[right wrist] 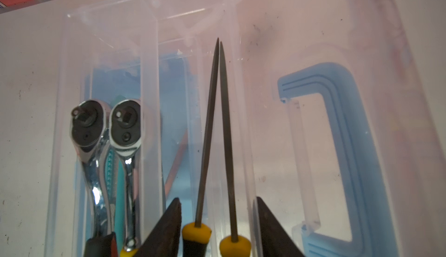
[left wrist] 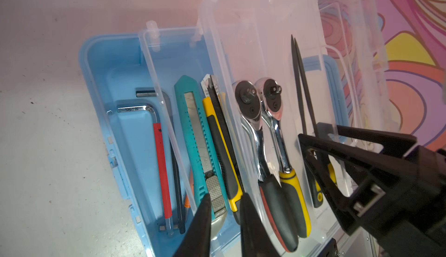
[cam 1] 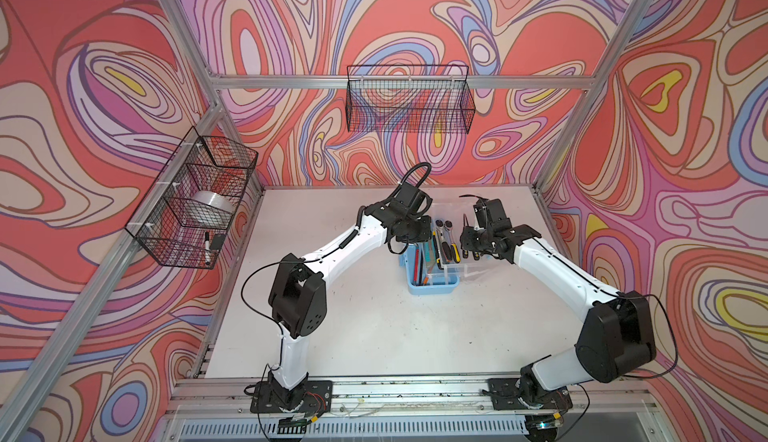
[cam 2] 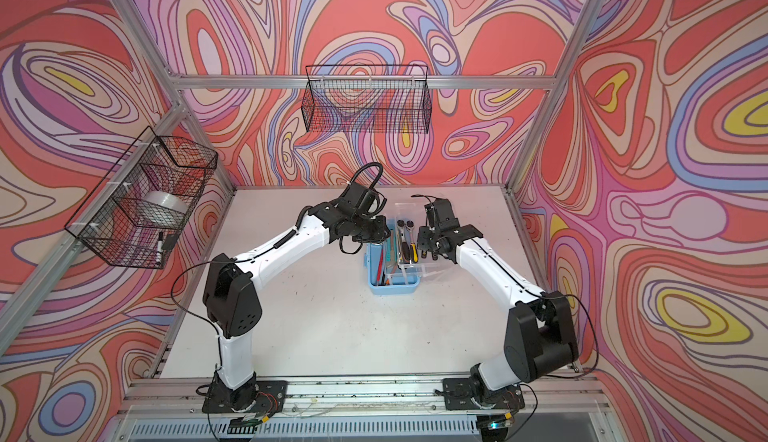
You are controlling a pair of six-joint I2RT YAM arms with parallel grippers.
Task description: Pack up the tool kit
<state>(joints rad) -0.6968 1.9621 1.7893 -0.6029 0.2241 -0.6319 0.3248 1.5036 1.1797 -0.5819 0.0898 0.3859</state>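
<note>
Overall, light-blue case, clear tray, twin ratchets, files in right hand.

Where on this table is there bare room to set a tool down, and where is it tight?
Free: the wide table patch between the blue case and the front rail; also the far-left corner behind the left arm. Crowded: over the case, where it nears the right arm.
</note>
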